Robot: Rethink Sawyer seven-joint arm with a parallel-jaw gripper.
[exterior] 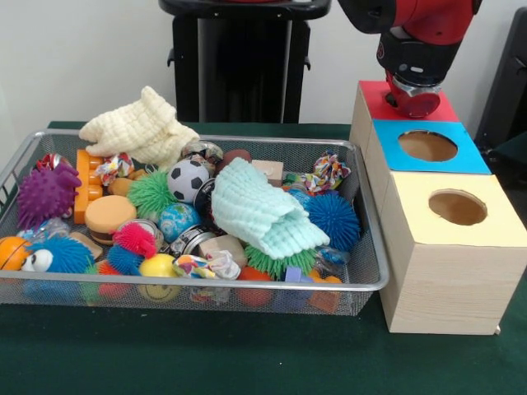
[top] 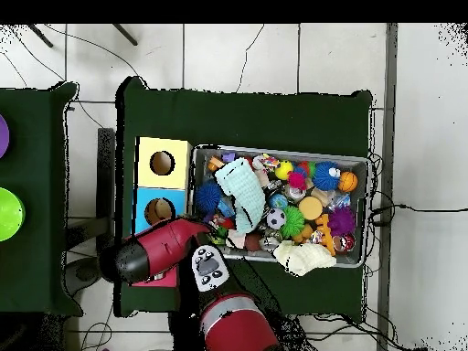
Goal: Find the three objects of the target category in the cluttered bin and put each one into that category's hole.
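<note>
Arm: I have the red arm [exterior: 428, 37] at the upper right of the front view, its wrist end low over the red panel [exterior: 375, 97] of the wooden box row.

Hand: the hand [exterior: 412, 103] sits right on top of the red-panelled hole, hiding it. I cannot tell how far it is open or whether it has hold of anything.

Overhead check: the arm covers the red end of the box row at lower left of centre, so the hole is hidden there too.

Other holes: the blue-panelled hole [exterior: 427, 146] and the yellow-panelled hole [exterior: 458, 207] show nothing inside.

Bin: the wire-mesh bin [exterior: 370, 284] fills the left and centre of the front view on the green surface [exterior: 247, 362], just beside the boxes and full.

Clutter: spiky balls, a small soccer ball [exterior: 188, 179], a cream cloth [exterior: 140, 127] at upper left, a mint cloth [exterior: 268, 214] in the middle.

Targets: I see no plush tiger or bear in either view; they may lie under the cloths or be dropped already.

Progress: my guess is a drop at the red hole is under way. The count delivered I cannot tell.

Left to do: likely more searching, starting under the two cloths.
</note>
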